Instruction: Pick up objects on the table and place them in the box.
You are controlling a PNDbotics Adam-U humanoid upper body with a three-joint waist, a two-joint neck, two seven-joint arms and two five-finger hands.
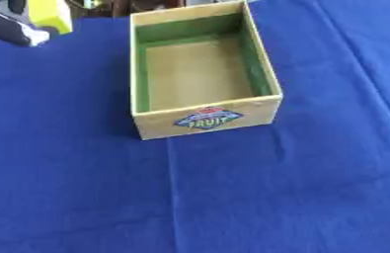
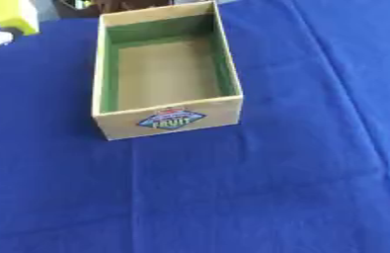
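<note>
Blue cloth (image 1: 276, 197): covers the whole table, creased, with one fold line running from the box's near left corner toward the near edge.
Box (image 1: 205, 120): tan wood, open on top, green inner walls, bare tan floor; it stands on the cloth in the far middle, slightly askew, with nothing inside.
Label (image 1: 208, 118): a diamond-shaped sticker on the near wall, reading "FRUIT".
Left hand (image 1: 12, 28): black and silver, in the far left corner, above the cloth and well apart from the box; only part of it shows, and whether its fingers are curled or straight I cannot tell.
Yellow block (image 1: 51, 15): bright yellow-green, right against the left hand at the far left; whether the hand actually has hold of it I cannot tell.
</note>
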